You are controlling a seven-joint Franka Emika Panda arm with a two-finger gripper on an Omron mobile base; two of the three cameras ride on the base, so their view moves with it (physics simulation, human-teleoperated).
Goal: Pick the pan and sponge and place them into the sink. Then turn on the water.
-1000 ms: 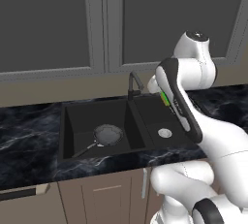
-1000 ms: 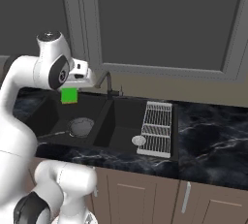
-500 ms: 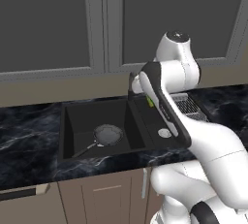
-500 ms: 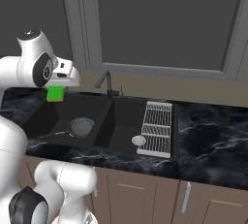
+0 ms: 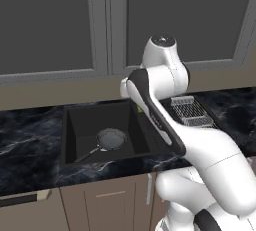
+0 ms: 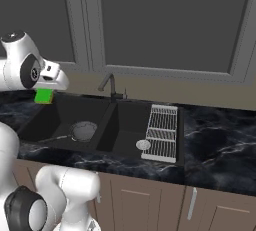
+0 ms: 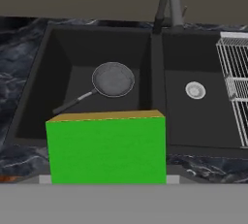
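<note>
The green sponge (image 6: 44, 96) with its yellow layer is clamped in my gripper (image 6: 45, 91) and hangs over the left end of the black sink (image 6: 125, 125). In the hand view the sponge (image 7: 106, 148) covers the foreground, above the near rim of the left basin. The grey pan (image 7: 113, 79) lies flat on the floor of that basin, handle pointing toward the near left. It also appears as the pan (image 5: 112, 139) and the pan (image 6: 83, 130) in the base views. The dark faucet (image 6: 107, 82) stands behind the divider. No water is in view.
A wire dish rack (image 6: 162, 130) lies along the right side of the right basin, beside the silver drain (image 7: 195, 90). Dark marble counter (image 6: 215, 145) runs on both sides. Grey cabinet doors hang above the backsplash.
The arm has swung left with the sponge, from over the middle of the sink to over the left basin's end. The pan has stayed put.
</note>
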